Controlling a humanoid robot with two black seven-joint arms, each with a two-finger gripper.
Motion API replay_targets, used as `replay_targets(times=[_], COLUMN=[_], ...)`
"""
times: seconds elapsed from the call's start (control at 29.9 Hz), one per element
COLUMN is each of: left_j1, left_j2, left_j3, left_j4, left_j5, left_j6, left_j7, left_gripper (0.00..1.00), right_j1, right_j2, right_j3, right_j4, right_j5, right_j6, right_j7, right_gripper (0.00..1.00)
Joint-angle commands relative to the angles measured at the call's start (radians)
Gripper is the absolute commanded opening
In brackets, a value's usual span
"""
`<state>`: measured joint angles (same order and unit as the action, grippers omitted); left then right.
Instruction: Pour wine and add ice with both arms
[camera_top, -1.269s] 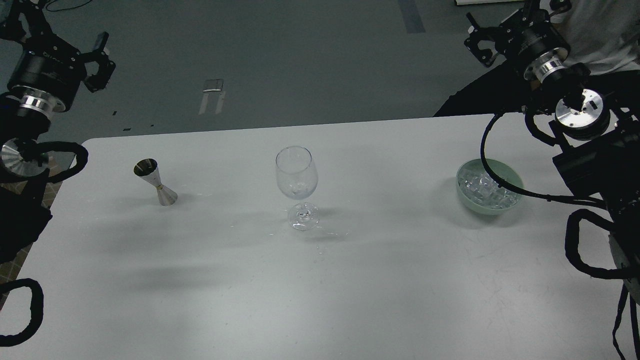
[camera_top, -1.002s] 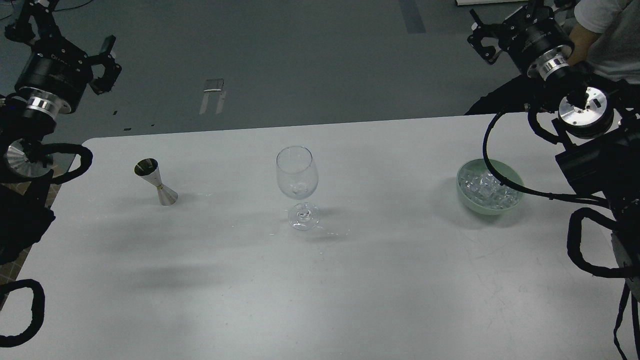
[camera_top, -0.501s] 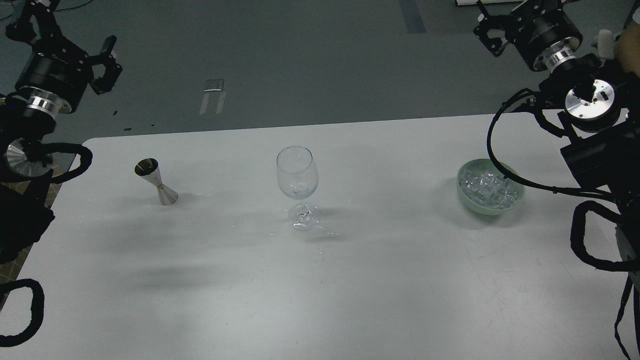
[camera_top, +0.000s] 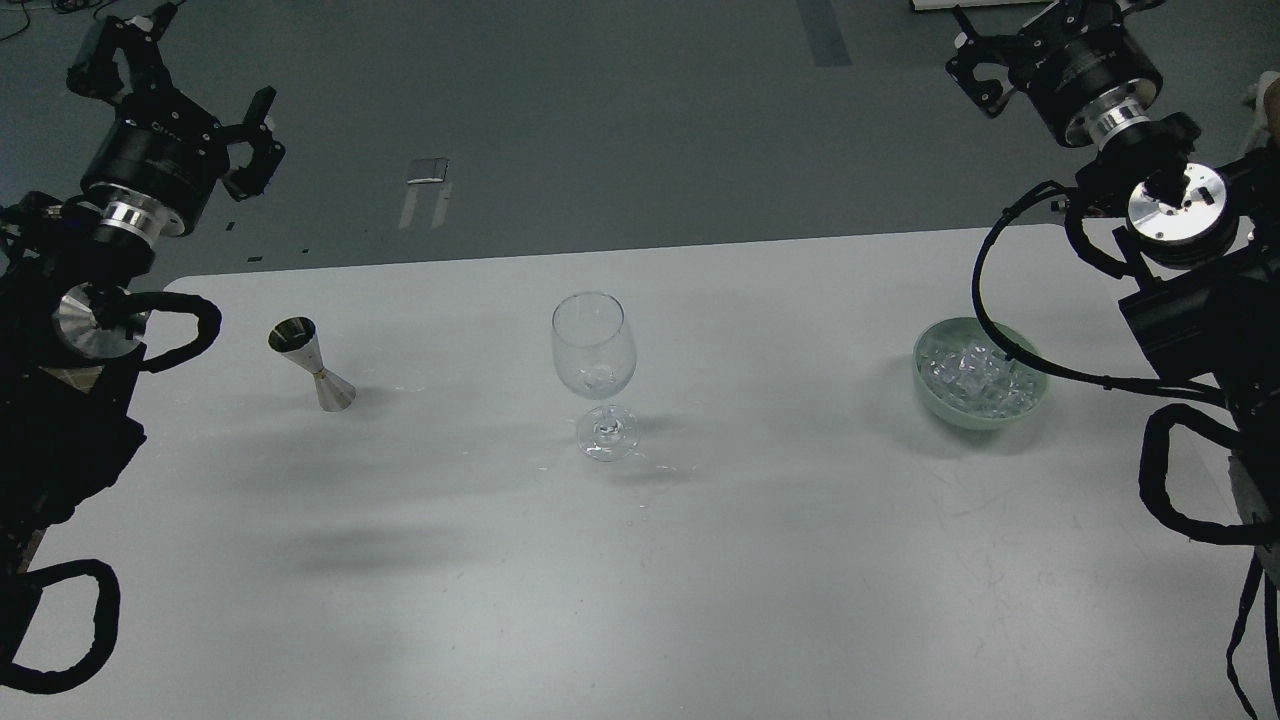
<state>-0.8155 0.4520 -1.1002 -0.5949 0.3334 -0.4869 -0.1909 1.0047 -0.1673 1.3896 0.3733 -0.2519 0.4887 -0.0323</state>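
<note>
- My left tool (camera_top: 180, 90) hangs over the floor beyond the far-left corner of the tabletop (camera_top: 640, 580). Its prongs are spread wide apart and carry nothing.
- My right tool (camera_top: 1010, 55) sits high past the far-right edge. One prong shows on the left, but the other side runs into the dark body and the frame edge, so I cannot tell whether it is apart or together. Nothing appears to be in it.
- The ice (camera_top: 975, 380) is heaped in a pale green bowl (camera_top: 935, 400) on the right, on my right arm's side. A loop of that arm's cable crosses in front of the bowl's far-right rim.
- The wine glass (camera_top: 594, 350) stands upright in the middle, between the two arms, where either could probably reach it. It looks nearly empty, with at most a trace at the bottom of the bowl.
- A steel jigger (camera_top: 312, 365) stands on the left, well apart from the glass and close to my left arm. I take it as the pouring vessel; I cannot see whether it holds any liquid.
- By my reading, neither pouring nor icing has begun.
</note>
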Motion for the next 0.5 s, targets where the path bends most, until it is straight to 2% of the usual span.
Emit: replay_targets(times=[0.0,0.23,0.47], left_j1=[-0.005,-0.033,0.022], left_j2=[-0.001,-0.019,0.091], left_j3=[0.016,0.076,0.065], left_j4=[-0.006,-0.023,-0.106], left_j5=[0.001,-0.004,-0.036], left_j6=[-0.002,-0.002,-0.002], left_j7=[0.005,0.005,0.007], left_gripper=[0.98,0.98,0.98], right_j1=[0.0,-0.009,-0.083], right_j2=[0.002,0.006,-0.001], right_j3=[-0.003,-0.02,-0.014], right_j4=[0.003,0.021,0.102], right_j5=[0.0,0.0,0.0], right_j6=[0.0,0.0,0.0], right_j7=[0.0,0.0,0.0], right_gripper=[1.0,1.0,1.0])
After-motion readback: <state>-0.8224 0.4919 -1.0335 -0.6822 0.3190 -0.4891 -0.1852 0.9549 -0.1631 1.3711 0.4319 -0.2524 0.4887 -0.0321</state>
